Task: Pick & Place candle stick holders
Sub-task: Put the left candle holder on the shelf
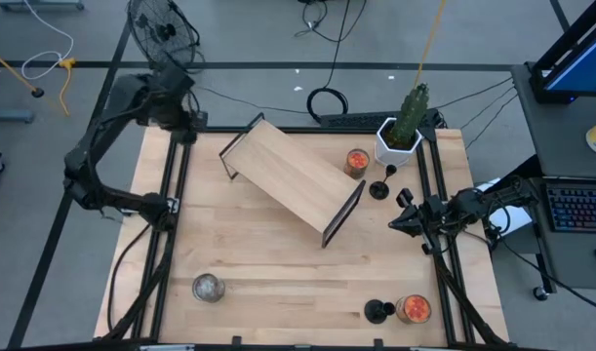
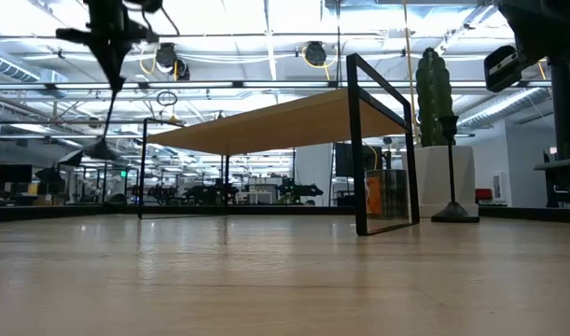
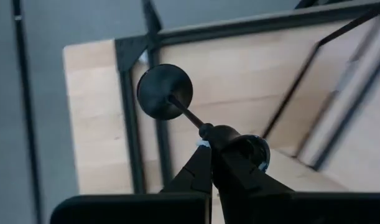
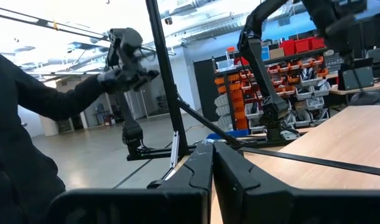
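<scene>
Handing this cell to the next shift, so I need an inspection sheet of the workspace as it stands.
Surface: wooden table, black frame rails.
Job's things: one candle stick holder held off the table in the left gripper; one beside the white planter; one at the near edge.
Clutter: small wooden shelf, two orange jar candles, a clear jar.
Grippers: left shut on the holder's cup end; right gripper shut, empty, at the right rail.
Cables: several on the floor behind.
Surroundings: fan, keyboard, a person's dark sleeve.

Closed right end effector (image 4: 213, 163) over wooden table (image 4: 339, 143), dark sleeve (image 4: 34, 93) beyond
</scene>
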